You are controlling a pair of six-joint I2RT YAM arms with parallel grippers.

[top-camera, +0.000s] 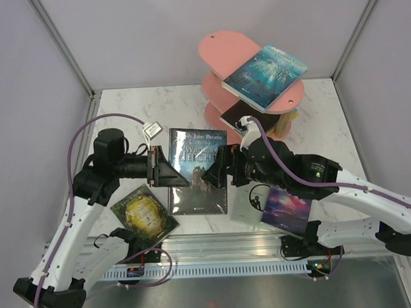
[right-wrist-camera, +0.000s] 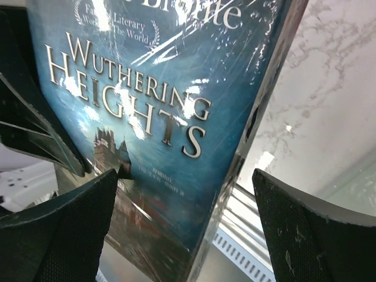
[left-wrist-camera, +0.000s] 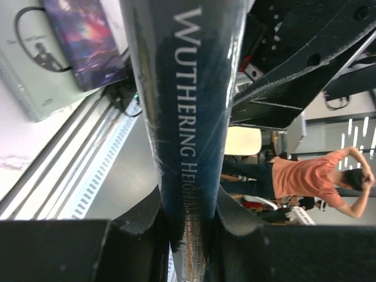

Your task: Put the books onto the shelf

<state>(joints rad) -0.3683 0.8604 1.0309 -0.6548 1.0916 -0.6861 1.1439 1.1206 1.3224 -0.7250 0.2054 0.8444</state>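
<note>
While left jaws clench the Wuthering Heights book [top-camera: 197,169] by its spine and right jaws gape around its opposite edge, an early left release could drop it onto the surface [top-camera: 326,108].

Legible text: one title, on the dark blue book [right-wrist-camera: 147,117].
Front cover, centre of the right wrist view: "WUTHERING HEIGHTS"; in the laurel emblem [right-wrist-camera: 117,26] above it, "Literary" and "The World". Spine [left-wrist-camera: 191,117], centre of the left wrist view: "WUTHERING HEIGH", remainder hidden. Other covers unreadable.
</note>
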